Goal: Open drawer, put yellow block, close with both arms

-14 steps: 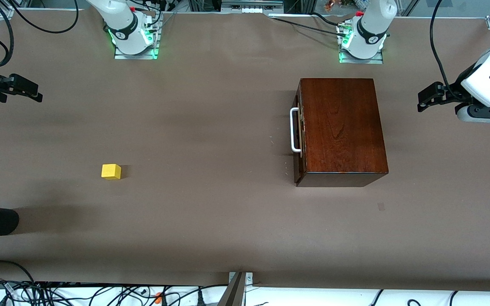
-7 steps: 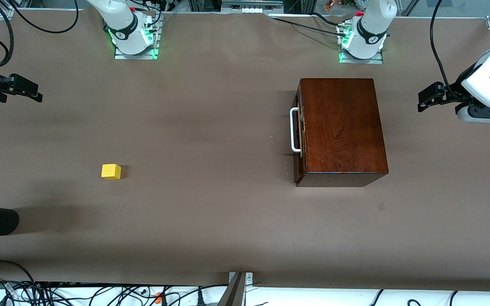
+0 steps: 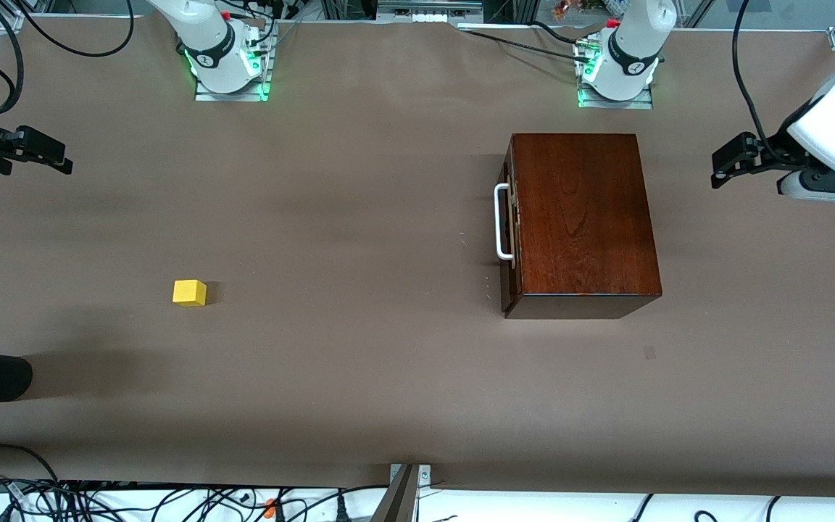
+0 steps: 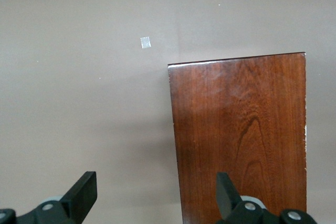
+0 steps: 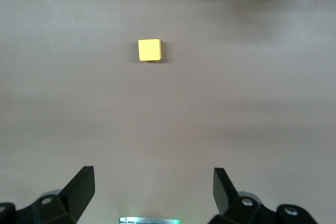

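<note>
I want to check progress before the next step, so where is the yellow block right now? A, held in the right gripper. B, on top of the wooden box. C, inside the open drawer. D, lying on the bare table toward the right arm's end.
D: the yellow block lies alone on the table, apart from the wooden box, whose drawer is shut.

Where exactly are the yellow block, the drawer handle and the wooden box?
yellow block [image 3: 189, 292], front view, top face.
drawer handle [image 3: 499, 221], front view, middle of the white bar.
wooden box [image 3: 584, 214], front view, top panel.
</note>
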Robot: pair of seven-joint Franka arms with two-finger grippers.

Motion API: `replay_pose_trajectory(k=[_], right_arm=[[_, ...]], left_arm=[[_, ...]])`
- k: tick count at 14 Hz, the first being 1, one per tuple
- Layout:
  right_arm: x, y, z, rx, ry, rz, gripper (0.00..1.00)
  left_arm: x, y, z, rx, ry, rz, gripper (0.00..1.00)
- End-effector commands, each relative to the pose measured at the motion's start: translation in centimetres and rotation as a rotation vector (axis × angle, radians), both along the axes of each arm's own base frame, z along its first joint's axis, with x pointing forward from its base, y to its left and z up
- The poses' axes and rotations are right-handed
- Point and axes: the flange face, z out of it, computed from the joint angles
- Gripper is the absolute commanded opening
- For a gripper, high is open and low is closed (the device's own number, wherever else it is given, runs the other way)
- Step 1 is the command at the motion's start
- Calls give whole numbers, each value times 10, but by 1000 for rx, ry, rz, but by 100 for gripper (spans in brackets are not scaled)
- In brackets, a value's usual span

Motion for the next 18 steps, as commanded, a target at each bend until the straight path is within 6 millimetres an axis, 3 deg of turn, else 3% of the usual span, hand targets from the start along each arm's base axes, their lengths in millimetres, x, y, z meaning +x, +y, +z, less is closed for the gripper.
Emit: replay_pose_trajectory(k=[1, 2, 6, 9, 12, 15, 18], right_arm=[[-1, -1, 3, 19, 4, -2, 100], [0, 0, 2, 19, 5, 0, 100], [-1, 0, 3, 19, 4, 0, 100], [0, -2, 3, 19, 4, -2, 100], [0, 0, 3, 19, 4, 1, 100], [0, 0, 3, 19, 4, 0, 100], [0, -1, 3, 19, 4, -2, 100]], left_arm=[[-10, -54, 5, -12, 6, 35, 100], [-11, -70, 2, -11, 11, 48, 100], [-32, -167, -16, 5, 36, 108, 100], [-63, -259, -31, 68, 19, 104, 100], [-95, -334, -60, 122, 16, 67, 100], [-113, -381, -99, 194, -23, 90, 100], [-107, -397, -135, 220, -28, 69, 100]])
